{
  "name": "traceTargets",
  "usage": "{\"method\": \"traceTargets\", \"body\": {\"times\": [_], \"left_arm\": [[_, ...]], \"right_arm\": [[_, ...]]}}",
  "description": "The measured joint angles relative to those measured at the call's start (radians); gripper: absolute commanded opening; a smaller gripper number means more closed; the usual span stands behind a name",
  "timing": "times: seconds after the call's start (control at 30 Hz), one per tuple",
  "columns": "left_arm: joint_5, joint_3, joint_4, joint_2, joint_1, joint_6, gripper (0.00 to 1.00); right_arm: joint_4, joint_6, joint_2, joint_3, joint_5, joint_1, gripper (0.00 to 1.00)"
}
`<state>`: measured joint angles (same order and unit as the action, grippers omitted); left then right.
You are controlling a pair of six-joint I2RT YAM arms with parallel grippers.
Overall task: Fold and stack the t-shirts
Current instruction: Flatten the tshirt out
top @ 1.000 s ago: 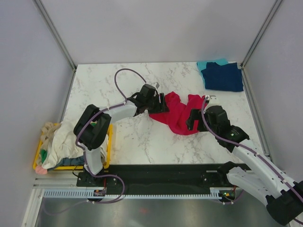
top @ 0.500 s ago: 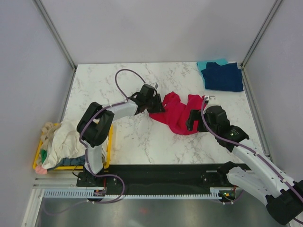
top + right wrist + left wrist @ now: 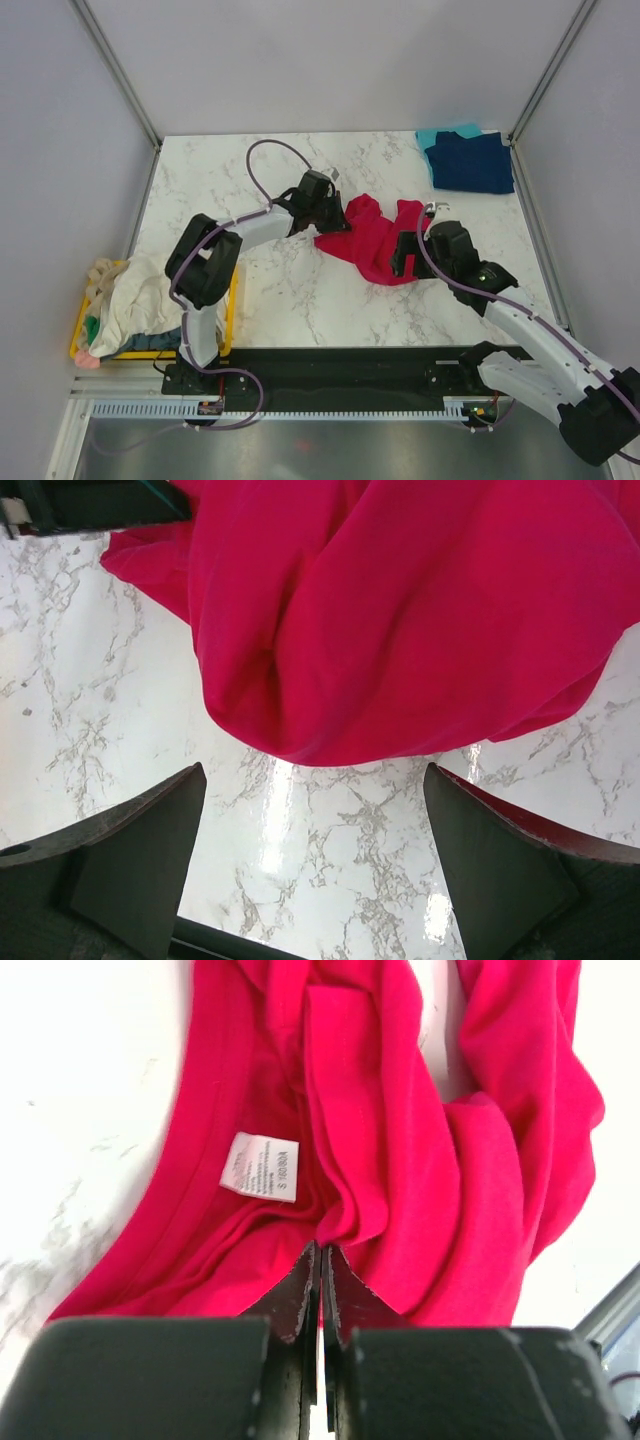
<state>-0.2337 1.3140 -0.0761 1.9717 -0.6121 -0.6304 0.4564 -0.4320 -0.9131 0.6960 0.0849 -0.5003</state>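
Left fingers [image 3: 300, 1295] are clamped on a fold of the red t-shirt [image 3: 400, 1160] beside its label [image 3: 259, 1167]; right fingers [image 3: 130, 870] are held apart, empty. The pinch is best raised slowly.

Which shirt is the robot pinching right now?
The crimson red t-shirt, crumpled mid-table: the left gripper is shut on one of its folds. The navy t-shirt lies folded in the far right corner; others are heaped in the yellow bin.
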Motion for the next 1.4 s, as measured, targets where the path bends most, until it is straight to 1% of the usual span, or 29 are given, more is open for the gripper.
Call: {"method": "traceTargets", "body": {"times": [0.1,0.17,0.23,0.3,0.43,0.5,0.57,0.63,0.7,0.83,0.9,1.0,1.07,1.2,1.3,1.37,1.4], "left_arm": [[0.046,0.037,-0.100,-0.053,0.000,0.004,0.02],[0.093,0.060,-0.195,-0.138,-0.001,0.016,0.02],[0.149,0.074,-0.270,-0.267,-0.003,0.029,0.02],[0.215,0.085,-0.339,-0.455,-0.005,0.049,0.02],[0.319,0.084,-0.408,-0.780,-0.004,0.080,0.04],[0.347,0.048,-0.423,-0.893,0.000,0.087,0.04],[0.367,-0.016,-0.429,-0.958,0.000,0.090,0.03],[0.376,-0.111,-0.463,-0.965,0.000,0.092,0.02],[0.382,-0.208,-0.507,-0.937,0.001,0.093,0.02],[0.382,-0.327,-0.609,-0.875,0.000,0.100,0.02],[0.388,-0.334,-0.640,-0.881,0.001,0.108,0.02],[0.401,-0.328,-0.639,-0.908,0.006,0.126,0.02],[0.415,-0.324,-0.640,-0.925,0.009,0.136,0.02],[0.430,-0.323,-0.645,-0.967,0.018,0.152,0.02],[0.447,-0.323,-0.663,-1.010,0.027,0.163,0.02],[0.458,-0.323,-0.678,-1.037,0.034,0.169,0.02],[0.466,-0.323,-0.689,-1.053,0.037,0.173,0.02]], "right_arm": [[-0.027,-0.015,-0.066,0.000,-0.001,0.000,0.98],[-0.047,-0.027,-0.119,0.000,0.000,0.000,0.98],[-0.065,-0.042,-0.182,0.000,0.002,0.000,0.98],[-0.082,-0.054,-0.230,0.000,0.002,0.000,0.98],[-0.116,-0.073,-0.300,0.001,-0.002,0.000,0.98],[-0.142,-0.084,-0.323,0.001,-0.012,0.000,0.98],[-0.173,-0.097,-0.342,0.000,-0.038,0.000,0.98],[-0.229,-0.110,-0.365,-0.003,-0.094,0.002,0.98],[-0.296,-0.130,-0.383,-0.017,-0.152,0.001,0.98],[-0.426,-0.167,-0.427,-0.046,-0.250,-0.025,0.98],[-0.481,-0.175,-0.474,-0.035,-0.276,-0.063,0.98],[-0.532,-0.183,-0.573,0.022,-0.304,-0.129,0.98],[-0.575,-0.193,-0.651,0.076,-0.324,-0.162,0.98],[-0.646,-0.217,-0.830,0.217,-0.369,-0.182,0.96],[-0.686,-0.235,-0.951,0.321,-0.397,-0.184,0.92],[-0.693,-0.245,-1.022,0.391,-0.411,-0.189,0.79],[-0.696,-0.248,-1.050,0.418,-0.416,-0.193,0.74]]}}
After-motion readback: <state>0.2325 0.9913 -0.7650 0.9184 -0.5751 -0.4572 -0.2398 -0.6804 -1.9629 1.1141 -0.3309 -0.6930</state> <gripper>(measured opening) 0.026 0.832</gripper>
